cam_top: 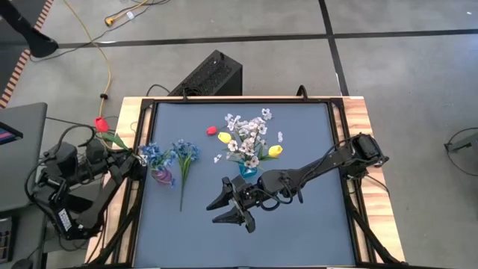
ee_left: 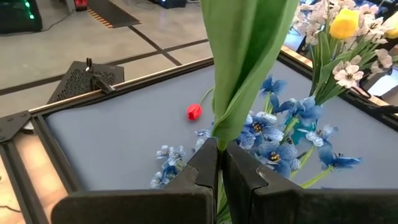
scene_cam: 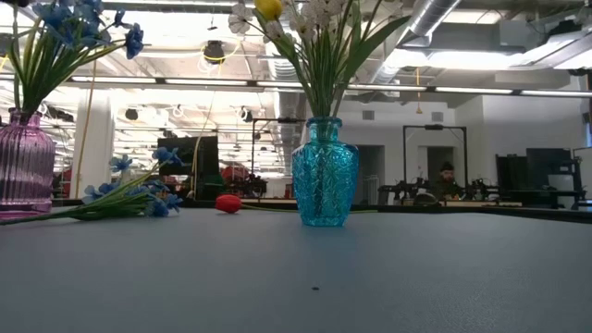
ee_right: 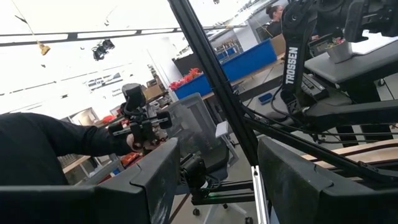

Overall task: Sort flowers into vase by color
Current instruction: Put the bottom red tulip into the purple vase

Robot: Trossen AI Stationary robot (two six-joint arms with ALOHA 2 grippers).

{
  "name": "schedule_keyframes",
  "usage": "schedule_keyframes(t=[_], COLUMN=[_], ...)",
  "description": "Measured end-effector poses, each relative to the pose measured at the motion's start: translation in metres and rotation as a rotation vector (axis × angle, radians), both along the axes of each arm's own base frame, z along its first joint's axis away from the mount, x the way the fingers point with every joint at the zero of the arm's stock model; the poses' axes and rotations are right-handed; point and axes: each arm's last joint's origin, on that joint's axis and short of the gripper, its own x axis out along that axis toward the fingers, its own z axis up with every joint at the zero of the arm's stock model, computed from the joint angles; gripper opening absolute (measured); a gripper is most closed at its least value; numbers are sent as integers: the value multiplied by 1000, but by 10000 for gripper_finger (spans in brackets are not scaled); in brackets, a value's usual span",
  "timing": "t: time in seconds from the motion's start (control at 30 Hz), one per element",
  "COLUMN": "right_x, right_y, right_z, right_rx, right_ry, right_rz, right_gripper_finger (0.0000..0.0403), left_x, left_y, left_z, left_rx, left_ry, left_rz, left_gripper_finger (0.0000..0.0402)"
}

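My left gripper is at the table's left edge, beside a purple vase of blue blossoms, shut on a red tulip. A blue spray lies flat on the mat. A teal vase holds white sprays and yellow tulips. Another red tulip lies by the far side. My right gripper hangs open near the teal vase, on its near side, touching nothing. In the low view the teal vase stands mid-table. My left gripper pinches the red tulip between its two fingers at the green leaf and stem, below the blossom. The leaf rises straight out from the fingertips. The tulip is lifted clear, its red head out beyond the table's left edge.
A black frame borders the blue-grey mat. A black box sits just past the far edge. Open mat lies along the near side and toward the right of the teal vase. Cables run on the floor.
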Motion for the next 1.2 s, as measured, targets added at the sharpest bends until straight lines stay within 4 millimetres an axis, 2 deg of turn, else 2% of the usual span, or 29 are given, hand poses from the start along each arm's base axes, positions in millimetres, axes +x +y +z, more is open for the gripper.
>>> schedule_keyframes(t=[0.13, 0.27, 0.6, 0.9, 1.2], right_x=[0, 0, -1, 0, 0], right_y=[0, 0, 3, 1, 0], right_z=[0, 0, 0, 0, 0], right_rx=[0, 0, 0, 0, 0], right_ry=[0, 0, 0, 0, 0], right_rz=[0, 0, 8, 2, 0], right_gripper_finger=[243, 243, 243, 243, 243], left_x=[2, 6, 15, 21, 22], left_y=[1, 8, 27, 38, 41], left_z=[-3, -16, -31, -51, -54], left_rx=[-26, -139, -194, -354, -386], left_ry=[3, 16, 29, 4, 2], left_rz=[-2, -35, -65, -122, -100], left_gripper_finger=[0, 0, 0, 0, 13])
